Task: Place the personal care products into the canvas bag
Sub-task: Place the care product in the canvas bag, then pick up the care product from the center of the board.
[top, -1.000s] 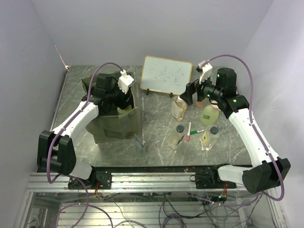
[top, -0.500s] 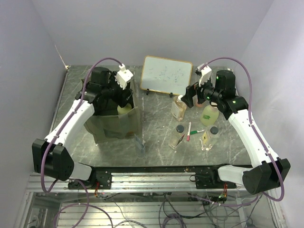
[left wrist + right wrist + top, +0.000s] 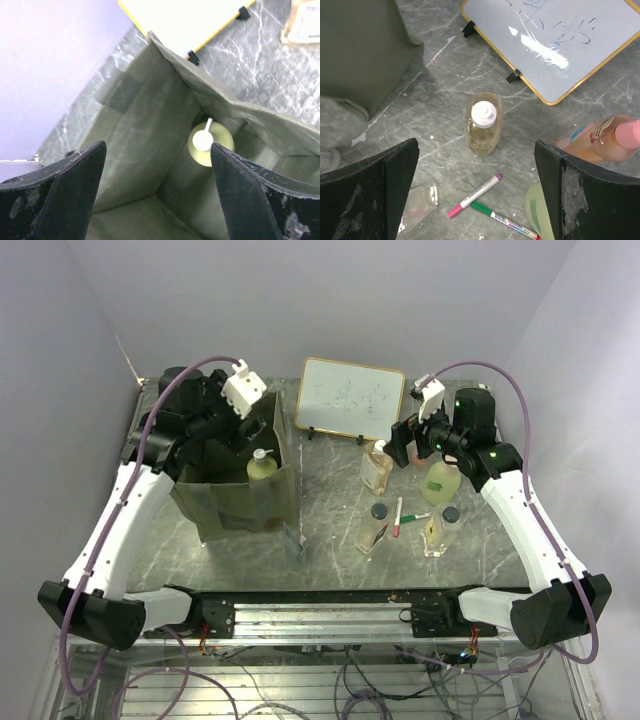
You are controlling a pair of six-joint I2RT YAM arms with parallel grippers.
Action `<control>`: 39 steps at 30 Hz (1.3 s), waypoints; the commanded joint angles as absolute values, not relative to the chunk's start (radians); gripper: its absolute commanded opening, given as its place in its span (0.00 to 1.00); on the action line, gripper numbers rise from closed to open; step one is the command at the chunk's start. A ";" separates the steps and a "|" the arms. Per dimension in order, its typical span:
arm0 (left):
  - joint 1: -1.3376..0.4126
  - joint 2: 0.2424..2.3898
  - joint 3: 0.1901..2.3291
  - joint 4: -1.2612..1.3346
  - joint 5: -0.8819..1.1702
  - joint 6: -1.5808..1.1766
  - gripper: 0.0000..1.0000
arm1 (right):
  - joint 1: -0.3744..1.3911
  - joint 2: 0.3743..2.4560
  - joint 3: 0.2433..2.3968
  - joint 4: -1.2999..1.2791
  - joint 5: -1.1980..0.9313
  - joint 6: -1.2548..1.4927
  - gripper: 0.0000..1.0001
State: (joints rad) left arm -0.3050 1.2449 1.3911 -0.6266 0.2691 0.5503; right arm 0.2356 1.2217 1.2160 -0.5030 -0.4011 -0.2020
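Left arm point(image 3: 128, 502) has swung up and back toward the far left since a moment ago, lifting the left gripper point(image 3: 220, 430) out of the canvas bag point(image 3: 240, 502); the right arm has barely shifted.

From above, a pump bottle point(image 3: 262, 466) stands inside the bag against its right wall. The bag sits on the left of the worktop point(image 3: 330, 540). The right gripper point(image 3: 403, 444) hovers just over the amber bottle point(image 3: 376, 468), in front of the whiteboard point(image 3: 350, 398). The yellow-green bottle point(image 3: 441, 481) is to its right. Nearer the arms stand two dark-capped bottles point(image 3: 374, 527), with the marker pens point(image 3: 401, 516) between them.

On the left wrist camera the fingers are spread wide with nothing between them. They look straight down into the bag, where the pump head shows pale against the olive cloth. The cloth walls sag and fold, so I'd judge the bag soft and easy to push out of shape.

On the right wrist camera that gripper is also spread and empty, framing the upright amber bottle directly below. An orange bottle point(image 3: 597, 141) stands upright at the right.

The amber bottle looks light, smooth and rather slippery, and likely to tip if nudged. I'd take hold across its flat body just under the white cap, where the sides look firmest.
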 commanded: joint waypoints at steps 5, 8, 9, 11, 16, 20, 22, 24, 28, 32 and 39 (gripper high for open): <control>-0.316 1.228 1.610 -0.743 0.331 0.517 0.95 | 0.231 1.199 1.222 -0.486 -0.381 -0.175 1.00; -0.383 1.272 1.697 -0.819 0.322 0.565 0.95 | 0.229 1.209 1.242 -0.464 -0.361 -0.166 1.00; -0.411 1.281 1.716 -0.838 0.310 0.580 0.95 | 0.228 1.211 1.247 -0.461 -0.359 -0.164 1.00; -0.449 1.298 1.746 -0.863 0.325 0.601 0.95 | 0.224 1.220 1.262 -0.451 -0.354 -0.138 1.00; -0.538 1.354 1.829 -0.901 0.362 0.611 0.94 | 0.141 1.239 1.309 -0.438 -0.404 -0.048 1.00; -0.621 1.405 1.855 -0.885 0.379 0.611 0.93 | 0.124 1.243 1.370 -0.466 -0.394 -0.066 1.00; -0.662 1.436 1.861 -0.873 0.381 0.616 0.93 | 0.124 1.237 1.389 -0.475 -0.380 -0.072 1.00; -0.684 1.466 1.867 -0.850 0.389 0.598 0.93 | 0.120 1.226 1.394 -0.472 -0.380 -0.070 1.00; -0.730 1.529 1.890 -0.844 0.395 0.612 0.94 | 0.117 1.204 1.378 -0.460 -0.371 -0.060 1.00; -0.782 1.570 1.896 -0.870 0.371 0.697 0.95 | 0.112 1.170 1.350 -0.436 -0.374 -0.039 1.00; -0.836 1.611 1.849 -0.862 0.433 0.794 0.96 | 0.093 1.126 1.377 -0.483 -0.348 -0.043 1.00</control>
State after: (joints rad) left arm -0.8104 1.5921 1.8526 -0.8665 0.3721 0.7231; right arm 0.1089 1.1633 1.3575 -0.4725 -0.3748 -0.0528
